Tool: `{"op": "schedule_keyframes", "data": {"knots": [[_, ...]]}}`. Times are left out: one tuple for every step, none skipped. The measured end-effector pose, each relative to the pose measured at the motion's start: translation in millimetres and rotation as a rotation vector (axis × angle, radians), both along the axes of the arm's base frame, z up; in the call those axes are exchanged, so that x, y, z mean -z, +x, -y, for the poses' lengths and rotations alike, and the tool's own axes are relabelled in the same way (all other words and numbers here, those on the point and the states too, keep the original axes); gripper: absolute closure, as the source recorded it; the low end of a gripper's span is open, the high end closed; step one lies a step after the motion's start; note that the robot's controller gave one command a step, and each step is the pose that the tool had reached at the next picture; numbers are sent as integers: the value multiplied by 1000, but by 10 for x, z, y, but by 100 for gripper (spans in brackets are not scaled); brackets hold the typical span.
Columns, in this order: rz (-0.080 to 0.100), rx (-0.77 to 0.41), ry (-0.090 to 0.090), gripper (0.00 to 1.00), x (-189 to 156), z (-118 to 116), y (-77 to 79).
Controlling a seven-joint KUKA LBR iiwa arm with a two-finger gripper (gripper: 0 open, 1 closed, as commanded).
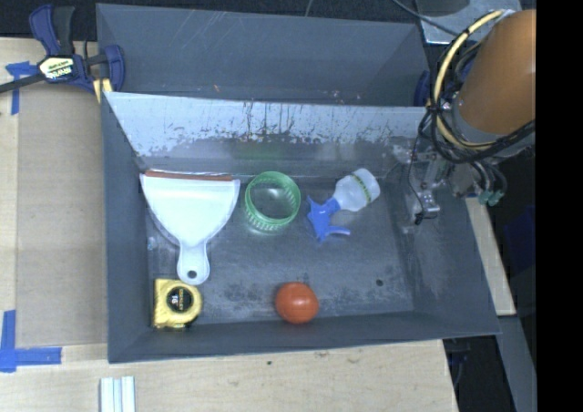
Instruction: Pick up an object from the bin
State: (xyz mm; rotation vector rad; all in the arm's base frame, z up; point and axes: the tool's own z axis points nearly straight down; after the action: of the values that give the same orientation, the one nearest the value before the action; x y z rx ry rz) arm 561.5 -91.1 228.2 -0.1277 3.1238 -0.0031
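Observation:
My gripper hangs at the bin's right wall, above the sloping side, with nothing between its fingers; the fingers look close together. Nearest to it, to the left, lies a small clear spray bottle with a blue trigger head pointing down-left. Further left a green translucent ring-shaped cup rests on the bin floor. A red ball sits near the front wall, below and left of the gripper.
A white dustpan lies at the left of the bin, handle toward the front. A yellow tape measure sits in the front left corner. The arm's orange cover and cables hang over the right rim.

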Motion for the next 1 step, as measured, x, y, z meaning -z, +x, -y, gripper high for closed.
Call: {"op": "schedule_keyframes", "data": {"knots": [[8, 82, 2, 0, -53, -505, 177]]}}
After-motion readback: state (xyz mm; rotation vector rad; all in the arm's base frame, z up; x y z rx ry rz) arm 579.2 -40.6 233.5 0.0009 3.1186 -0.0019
